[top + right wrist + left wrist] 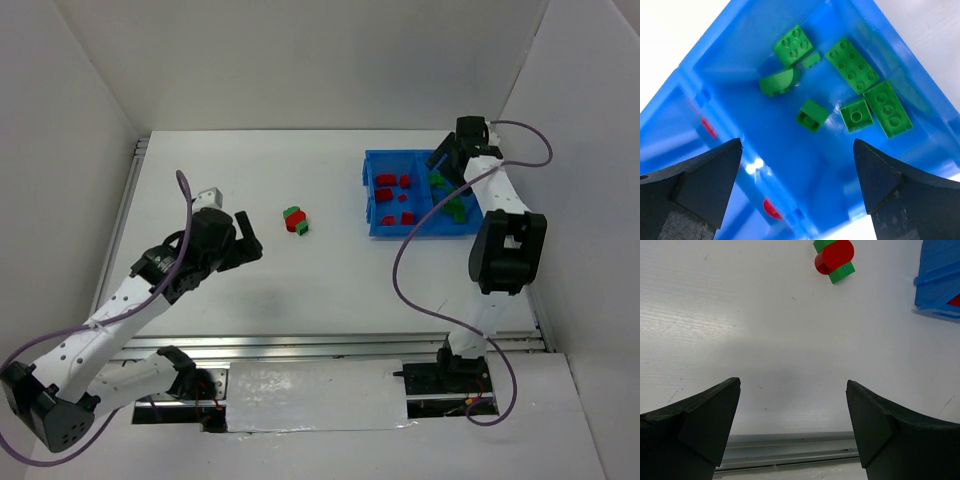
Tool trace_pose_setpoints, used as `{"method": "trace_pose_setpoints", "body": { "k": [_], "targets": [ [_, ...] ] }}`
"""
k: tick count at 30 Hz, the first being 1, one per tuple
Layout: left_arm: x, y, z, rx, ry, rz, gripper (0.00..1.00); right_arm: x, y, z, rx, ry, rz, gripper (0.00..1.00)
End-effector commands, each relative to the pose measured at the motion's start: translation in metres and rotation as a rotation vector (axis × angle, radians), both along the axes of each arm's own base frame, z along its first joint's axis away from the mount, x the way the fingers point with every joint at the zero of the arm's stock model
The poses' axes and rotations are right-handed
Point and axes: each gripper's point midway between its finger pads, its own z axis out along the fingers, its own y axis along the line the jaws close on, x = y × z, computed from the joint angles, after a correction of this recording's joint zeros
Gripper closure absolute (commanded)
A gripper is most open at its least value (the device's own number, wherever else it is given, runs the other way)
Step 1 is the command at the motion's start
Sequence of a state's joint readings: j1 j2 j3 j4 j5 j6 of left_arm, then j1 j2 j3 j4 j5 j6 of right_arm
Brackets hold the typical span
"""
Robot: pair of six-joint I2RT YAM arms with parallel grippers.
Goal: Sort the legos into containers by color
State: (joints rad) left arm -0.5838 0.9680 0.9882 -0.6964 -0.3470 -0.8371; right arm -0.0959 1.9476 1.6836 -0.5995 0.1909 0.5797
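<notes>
Directly beneath the right jaws, which stand spread wide with nothing between them, lies the right-hand compartment (765, 165) of the blue bin (420, 233). On its floor, ahead of the gap between the jaws, are the green legos (852, 65): seven or so studded pieces, some lying flat and some tipped, among them a curved brick (779, 82). Off to the left of these jaws runs the divider wall (695, 95), and red patches show dimly past it. Seen from overhead, the red legos (392, 195) sit in the other compartment, on the side away from the right arm (505, 240). Well ahead of the left jaws, a little to the right of their gap, a small loose cluster (834, 259) of red and green pieces rests on the white worktop (765, 340). The pieces touch one another, apart from the bin. The left jaws are likewise spread wide and hold nothing, hanging above the worktop.
</notes>
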Motion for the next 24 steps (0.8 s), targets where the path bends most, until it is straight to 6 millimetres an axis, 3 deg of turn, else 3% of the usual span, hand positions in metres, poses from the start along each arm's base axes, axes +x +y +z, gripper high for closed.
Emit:
{"method": "trace_pose_setpoints", "body": {
  "k": [1,3,4,5,6,7,8,9,10,11,12,13,15,17,19,20,24],
  "targets": [
    [0.022,-0.017,0.007,-0.038,-0.057,-0.029,0.01,-0.026,0.016,0.076,-0.014,-0.154,0.026,0.00],
    [0.038,-0.029,-0.001,-0.034,-0.049,-0.039,0.00,-0.038,0.055,0.098,0.010,-0.246,0.144,0.00],
    [0.045,-0.033,-0.003,-0.022,-0.050,-0.053,0.00,-0.066,0.081,0.106,0.014,-0.289,0.238,0.01],
    [0.055,-0.038,-0.001,-0.017,-0.061,-0.063,0.00,-0.076,0.101,0.110,0.029,-0.324,0.305,0.00],
    [0.067,-0.044,-0.016,0.014,-0.032,-0.075,0.00,-0.086,0.123,0.121,0.054,-0.380,0.382,0.00],
    [0.082,-0.047,-0.013,0.027,-0.059,-0.089,0.01,-0.111,0.149,0.121,0.070,-0.402,0.463,0.00],
    [0.095,-0.051,-0.007,0.034,-0.082,-0.094,0.00,-0.120,0.164,0.123,0.096,-0.425,0.516,0.00],
    [0.114,-0.057,-0.018,0.084,-0.096,-0.133,0.01,-0.143,0.188,0.118,0.152,-0.429,0.614,0.00],
    [0.124,-0.063,-0.018,0.109,-0.119,-0.174,0.01,-0.153,0.198,0.117,0.183,-0.440,0.662,0.00],
    [0.133,-0.076,-0.015,0.112,-0.143,-0.243,0.01,-0.161,0.205,0.114,0.211,-0.442,0.693,0.00],
    [0.143,-0.085,-0.034,0.153,-0.123,-0.303,0.02,-0.170,0.209,0.102,0.235,-0.426,0.711,0.00],
    [0.153,-0.090,-0.038,0.215,-0.149,-0.369,0.04,-0.183,0.219,0.108,0.268,-0.448,0.758,0.00],
    [0.172,-0.092,-0.058,0.296,-0.124,-0.383,0.06,-0.197,0.226,0.100,0.295,-0.440,0.801,0.01],
    [0.187,-0.093,-0.070,0.361,-0.136,-0.410,0.06,-0.210,0.229,0.104,0.299,-0.460,0.832,0.00],
    [0.197,-0.100,-0.070,0.397,-0.187,-0.486,0.06,-0.220,0.230,0.105,0.293,-0.471,0.853,0.00],
    [0.195,-0.111,-0.081,0.386,-0.180,-0.560,0.06,-0.223,0.229,0.105,0.291,-0.472,0.858,0.00],
    [0.211,-0.113,-0.106,0.500,-0.158,-0.662,0.05,-0.236,0.233,0.107,0.310,-0.500,0.906,0.00]
  ]
}}
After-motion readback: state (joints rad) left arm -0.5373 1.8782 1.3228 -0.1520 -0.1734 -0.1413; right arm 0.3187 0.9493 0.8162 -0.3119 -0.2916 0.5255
